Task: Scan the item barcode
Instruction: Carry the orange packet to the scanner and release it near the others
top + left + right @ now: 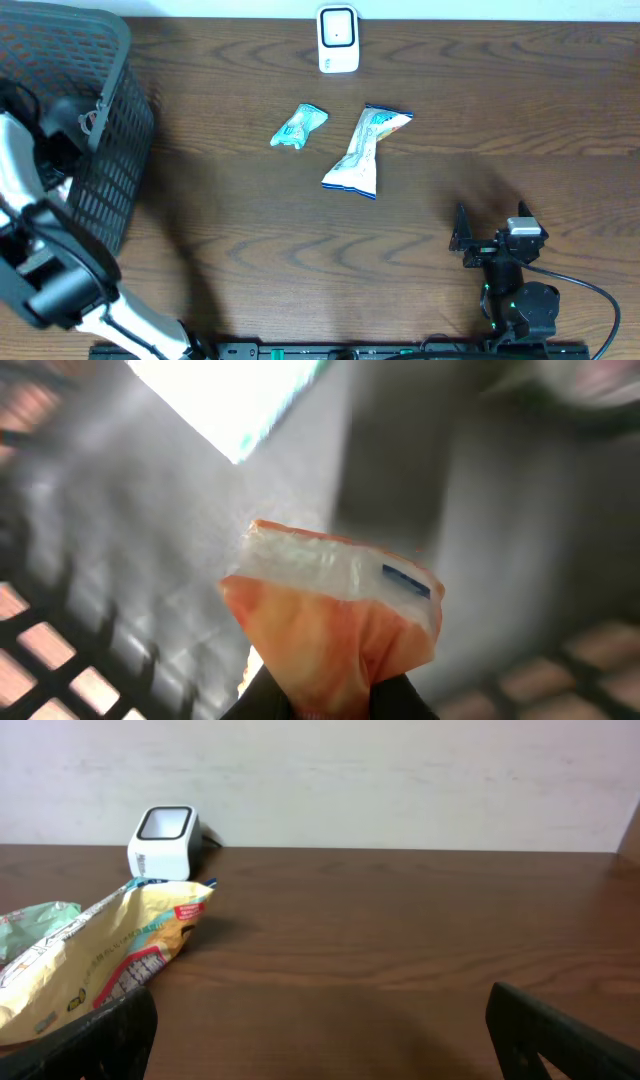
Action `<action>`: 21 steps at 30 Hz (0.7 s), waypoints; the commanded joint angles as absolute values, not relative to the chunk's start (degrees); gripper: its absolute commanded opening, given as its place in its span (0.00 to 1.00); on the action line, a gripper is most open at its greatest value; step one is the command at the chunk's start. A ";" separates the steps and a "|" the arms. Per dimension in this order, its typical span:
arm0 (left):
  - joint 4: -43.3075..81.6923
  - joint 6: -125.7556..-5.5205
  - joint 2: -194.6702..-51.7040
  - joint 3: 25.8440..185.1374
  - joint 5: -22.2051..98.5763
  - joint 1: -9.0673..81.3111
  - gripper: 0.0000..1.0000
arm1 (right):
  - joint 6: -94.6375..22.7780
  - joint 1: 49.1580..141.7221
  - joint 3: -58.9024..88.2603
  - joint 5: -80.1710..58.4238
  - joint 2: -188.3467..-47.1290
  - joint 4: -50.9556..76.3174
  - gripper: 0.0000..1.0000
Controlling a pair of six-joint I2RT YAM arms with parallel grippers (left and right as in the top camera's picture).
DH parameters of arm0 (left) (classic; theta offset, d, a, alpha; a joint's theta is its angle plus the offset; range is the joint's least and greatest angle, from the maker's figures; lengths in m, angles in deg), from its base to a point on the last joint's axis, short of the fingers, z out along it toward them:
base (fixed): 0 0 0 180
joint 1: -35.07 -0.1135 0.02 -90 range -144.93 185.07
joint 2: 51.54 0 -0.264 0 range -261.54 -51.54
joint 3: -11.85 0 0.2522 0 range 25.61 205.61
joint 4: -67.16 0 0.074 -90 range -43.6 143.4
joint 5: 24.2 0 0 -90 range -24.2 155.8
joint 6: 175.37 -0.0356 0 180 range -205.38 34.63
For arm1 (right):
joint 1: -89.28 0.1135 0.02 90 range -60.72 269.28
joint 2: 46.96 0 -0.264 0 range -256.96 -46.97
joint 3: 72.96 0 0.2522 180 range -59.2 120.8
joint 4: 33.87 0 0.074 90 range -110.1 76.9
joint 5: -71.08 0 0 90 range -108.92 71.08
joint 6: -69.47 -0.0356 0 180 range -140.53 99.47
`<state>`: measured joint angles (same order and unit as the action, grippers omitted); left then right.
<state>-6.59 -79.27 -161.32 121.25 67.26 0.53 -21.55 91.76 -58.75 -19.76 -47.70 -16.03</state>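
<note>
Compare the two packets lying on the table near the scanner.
The teal packet is small and crumpled; the long packet is clearly larger and stretched out. The teal packet is mostly green-blue; the long packet is pale with yellow and red print. In the overhead view the teal packet lies to the left of the long packet. Both rest on the table, apart from each other, in front of the scanner.

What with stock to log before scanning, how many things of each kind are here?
Snack packets: at least 4, including teal packet, yellow packet, orange packet gripped by the left hand, teal-and-white packet in the basket
Scanner: 1
Basket: 1
Total: at least 6
</note>
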 commanded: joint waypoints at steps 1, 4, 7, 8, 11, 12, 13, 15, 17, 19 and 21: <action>-5.30 -75.46 -152.84 123.15 64.70 0.44 0.07 | -22.16 91.95 -58.90 -19.82 -47.46 -15.85 0.99; -3.11 -71.59 -145.99 123.15 64.57 0.44 0.07 | -22.18 91.95 -58.90 -19.82 -47.46 -15.83 0.99; -0.18 -71.53 -141.03 123.15 58.86 0.44 0.07 | -22.18 91.95 -58.90 -19.82 -47.46 -15.83 0.99; 1.15 -71.53 -139.37 123.15 56.06 0.44 0.07 | -22.18 91.95 -58.90 -19.82 -47.46 -15.83 0.99; 4.36 -71.51 -135.20 123.15 49.14 0.55 0.07 | -22.18 91.95 -58.90 -19.82 -47.46 -15.83 0.99; 5.13 -71.51 -134.08 123.15 47.54 0.55 0.07 | -22.18 91.95 -58.90 -19.82 -47.46 -15.83 0.99; 6.05 -71.48 -132.79 123.15 45.84 0.55 0.07 | -22.18 91.95 -58.90 -19.82 -47.46 -15.83 0.99; 7.27 -71.46 -131.00 123.15 42.78 0.55 0.07 | -22.16 91.95 -58.90 -19.82 -47.46 -15.83 0.99; 8.38 -71.46 -129.16 123.15 39.85 1.29 0.07 | -22.16 91.95 -58.90 -19.82 -47.46 -15.83 0.99; 9.35 -71.48 -128.01 123.15 39.43 2.82 0.07 | -22.18 91.95 -58.90 -19.82 -47.46 -15.83 0.99; 10.74 -71.55 -127.00 123.15 39.45 5.38 0.07 | -22.18 91.95 -58.90 -19.82 -47.46 -15.83 0.99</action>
